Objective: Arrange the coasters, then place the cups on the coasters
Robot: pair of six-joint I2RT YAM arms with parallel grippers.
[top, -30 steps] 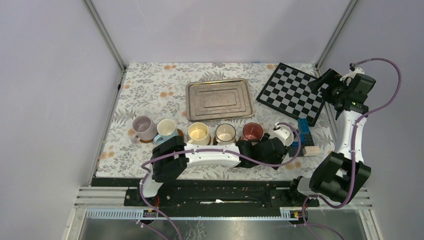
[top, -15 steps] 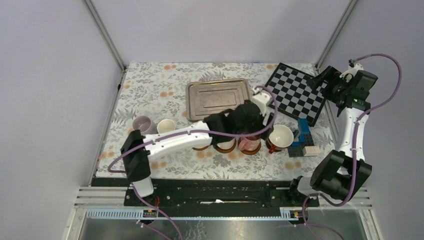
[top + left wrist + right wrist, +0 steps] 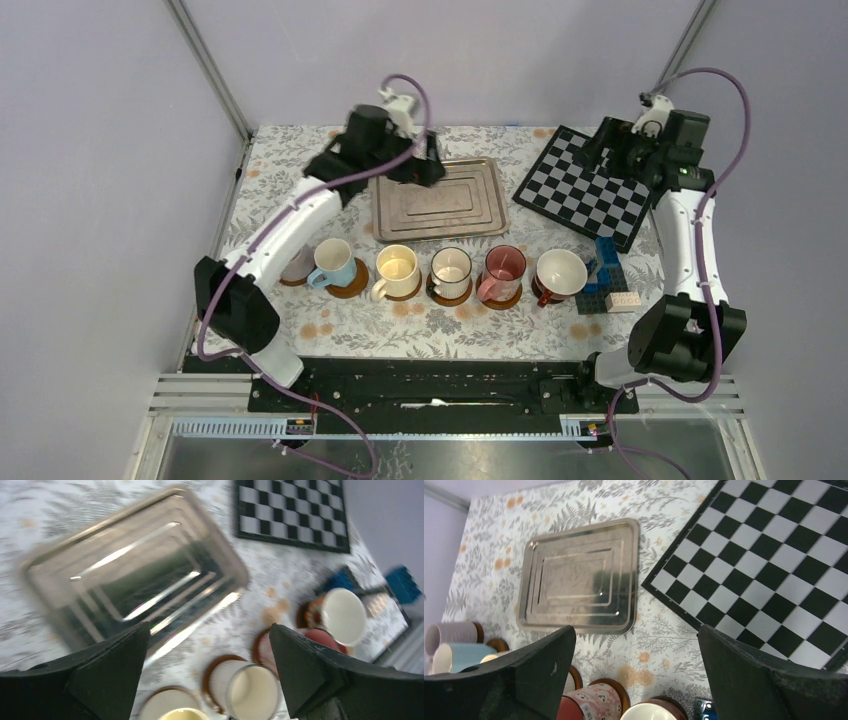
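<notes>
- When we look down from the top camera, the cups (image 3: 397, 268) stand in one row across the near part of the flowered table (image 3: 300, 180). From left to right they are lilac-grey, light blue, cream, white, pink and dark red.
- Each cup sits on one of the brown coasters (image 3: 352, 284), though the left arm hides most of the lilac-grey one.
- We see the left gripper (image 3: 418, 168) hanging over the far left part of the silver tray (image 3: 450, 205), well behind the row. The right gripper (image 3: 608, 140) hangs above the far edge of the chessboard (image 3: 580, 195).
- Blue bricks (image 3: 608, 265) lie just right of the dark red cup.
- From the left wrist the picture is blurred, yet we make out its fingers (image 3: 110, 665) spread wide with nothing between them. The tray lies below, and four of the cups show on their coasters toward the bottom and right.
- From the right wrist we find those fingers (image 3: 769, 680) spread wide too, and empty. Tray and chessboard lie side by side beneath. The lilac-grey and light blue cups sit at the lower left. The pink cup, with a printed pattern, and the rim of the dark red cup are at the bottom edge, on coasters.
</notes>
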